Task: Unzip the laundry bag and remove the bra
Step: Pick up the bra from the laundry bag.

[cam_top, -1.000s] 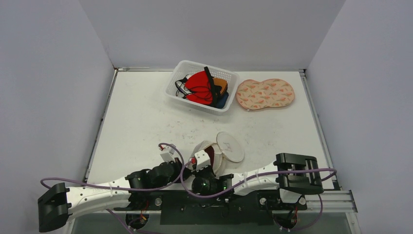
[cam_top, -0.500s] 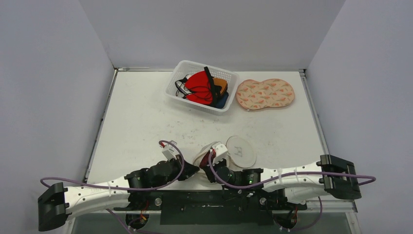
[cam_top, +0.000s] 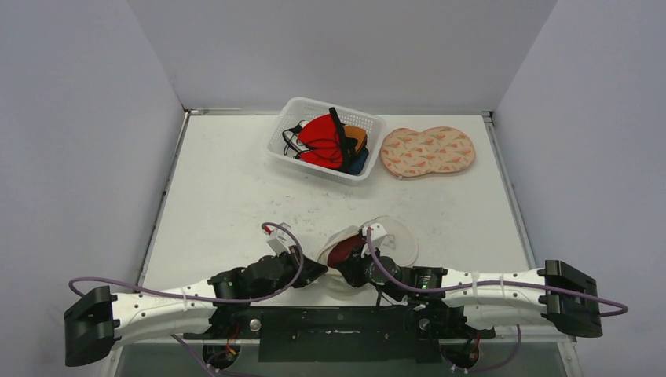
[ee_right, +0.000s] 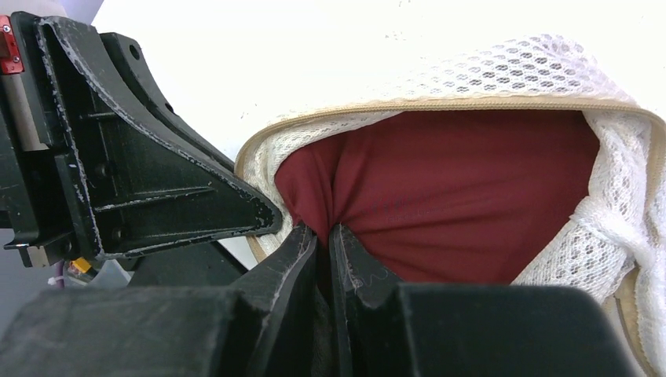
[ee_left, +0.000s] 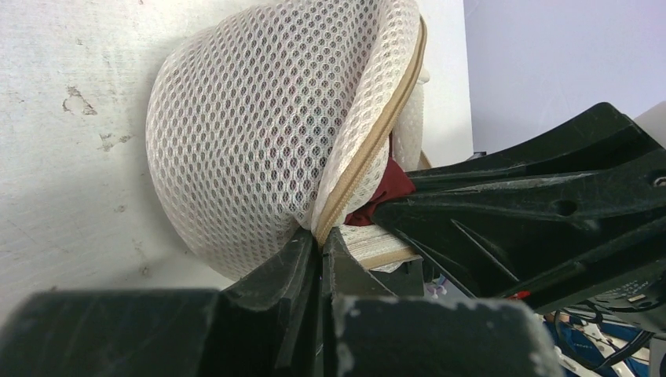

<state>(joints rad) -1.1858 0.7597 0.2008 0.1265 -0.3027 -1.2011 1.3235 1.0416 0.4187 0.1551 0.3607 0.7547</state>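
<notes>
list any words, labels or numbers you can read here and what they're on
No text can be read in any view.
bag: plain mesh and zip, no label showing.
bra: plain dark red cloth, no tag visible.
pad: printed pattern only, no words.
basket: no markings visible.

We see both arms lying low along the near edge of the table (cam_top: 236,196), the left gripper (cam_top: 312,269) and right gripper (cam_top: 351,265) meeting at the white mesh laundry bag (cam_top: 400,243), where the dark red bra (cam_top: 342,255) shows. At the back stand a white basket (cam_top: 318,170) of garments (cam_top: 322,135) and, just beside it, a patterned pouch (cam_top: 428,151)
</notes>
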